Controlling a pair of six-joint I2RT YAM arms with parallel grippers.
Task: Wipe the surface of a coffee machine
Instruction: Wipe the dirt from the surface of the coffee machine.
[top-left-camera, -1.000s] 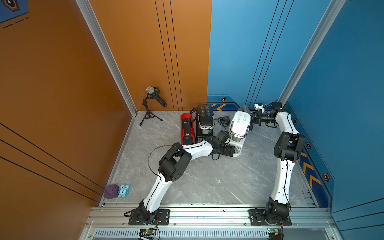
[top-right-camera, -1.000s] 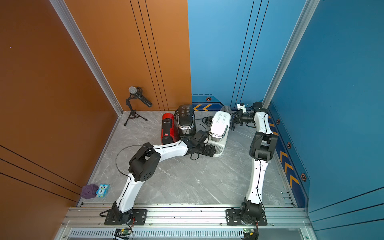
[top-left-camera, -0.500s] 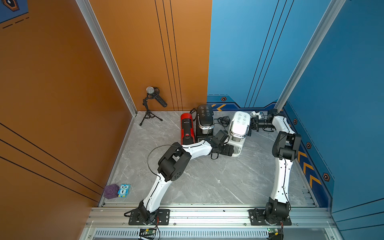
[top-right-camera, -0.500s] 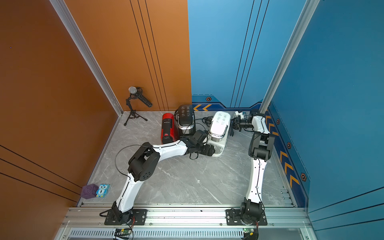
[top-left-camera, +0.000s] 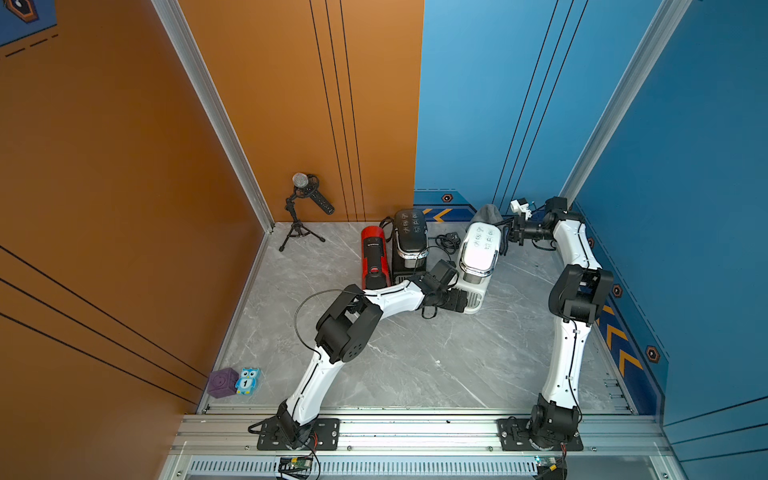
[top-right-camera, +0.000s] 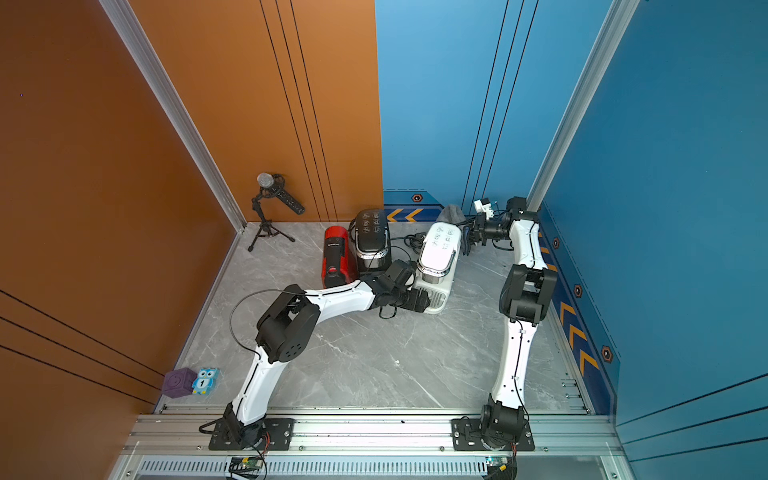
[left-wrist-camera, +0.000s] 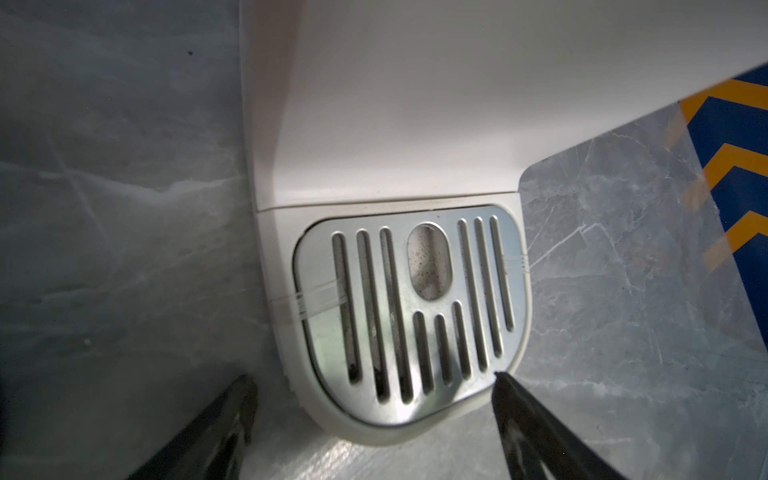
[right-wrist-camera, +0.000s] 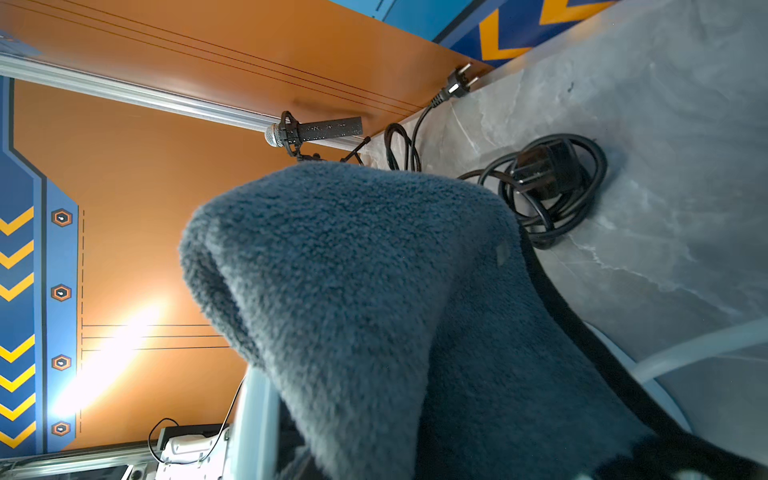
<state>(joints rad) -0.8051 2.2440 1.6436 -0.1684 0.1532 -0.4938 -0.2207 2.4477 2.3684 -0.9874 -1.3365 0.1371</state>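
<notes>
White coffee machine (top-left-camera: 478, 253) stands at bench (top-left-camera: 415, 365) rear, beside black machine (top-left-camera: 409, 241). Left jaws spread, straddling its drip tray (left-wrist-camera: 407, 311), prob. to brace it. Right jaws pinch grey cloth (right-wrist-camera: 353, 291) at its rear corner, for wiping.

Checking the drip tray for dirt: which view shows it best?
The left wrist view: the drip tray is close and central, slots and dark specks plain, between the jaws of the open left gripper. In both top views it is tiny, partly hidden by that gripper. The right wrist view, mostly cloth, misses it.
</notes>
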